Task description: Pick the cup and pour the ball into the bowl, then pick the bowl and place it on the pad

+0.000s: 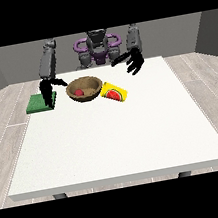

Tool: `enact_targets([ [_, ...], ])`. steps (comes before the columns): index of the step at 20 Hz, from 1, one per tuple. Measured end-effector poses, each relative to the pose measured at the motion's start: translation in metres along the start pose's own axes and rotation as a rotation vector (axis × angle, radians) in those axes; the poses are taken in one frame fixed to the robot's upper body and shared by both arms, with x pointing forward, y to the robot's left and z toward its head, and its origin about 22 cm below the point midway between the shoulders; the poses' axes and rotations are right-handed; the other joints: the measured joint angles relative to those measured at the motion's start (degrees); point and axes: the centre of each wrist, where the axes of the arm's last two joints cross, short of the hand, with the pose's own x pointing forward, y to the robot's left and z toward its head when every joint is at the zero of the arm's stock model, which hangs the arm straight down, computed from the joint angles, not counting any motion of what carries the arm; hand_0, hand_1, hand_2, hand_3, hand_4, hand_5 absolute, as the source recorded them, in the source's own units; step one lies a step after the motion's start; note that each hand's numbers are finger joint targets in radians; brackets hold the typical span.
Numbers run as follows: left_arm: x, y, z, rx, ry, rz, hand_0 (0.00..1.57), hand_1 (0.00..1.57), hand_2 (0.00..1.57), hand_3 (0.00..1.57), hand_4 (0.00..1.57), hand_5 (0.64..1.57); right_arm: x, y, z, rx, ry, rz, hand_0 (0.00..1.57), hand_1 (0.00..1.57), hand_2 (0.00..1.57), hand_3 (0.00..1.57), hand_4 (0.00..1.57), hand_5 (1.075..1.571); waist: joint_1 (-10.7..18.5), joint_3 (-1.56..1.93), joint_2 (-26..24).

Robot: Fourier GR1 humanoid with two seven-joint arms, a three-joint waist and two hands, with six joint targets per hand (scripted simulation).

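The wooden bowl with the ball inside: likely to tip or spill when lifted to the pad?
The bowl looks wide, shallow and rigid, so it should probably stay level if held by its rim. The red ball sits loose inside and could roll if tilted. The green pad lies close beside it, so the carry looks short.

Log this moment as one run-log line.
ball: in bowl | cup: on its side beside bowl | pad: bare | hand at view's left: over pad | hand at view's right: open, raised

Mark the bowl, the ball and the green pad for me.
bowl [96,89]: front view, on its wooden front rim.
ball [79,92]: front view, on the red ball inside the bowl.
green pad [35,104]: front view, on its bare top surface.
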Motion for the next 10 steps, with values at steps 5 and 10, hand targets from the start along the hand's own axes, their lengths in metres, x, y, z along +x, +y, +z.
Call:
enact_targets([
  [5,-0.031,0.006,0.017,-0.002,0.067,0.063,0.0,0.0,0.0,0.0,0.0,1.531,-0.015,0.02,0.005,0.03,0.063,0.016,0.0,0.0,0.0,0.0,0.0,1.544,-2.27,0.11,-2.82],
  [10,-0.03,0.006,0.014,-0.005,0.073,0.087,0.0,0.0,0.0,0.0,0.0,1.547,-0.035,0.029,0.016,0.038,0.096,0.007,0.0,0.0,0.0,0.0,0.21,1.546,-2.47,0.15,-3.59],
])
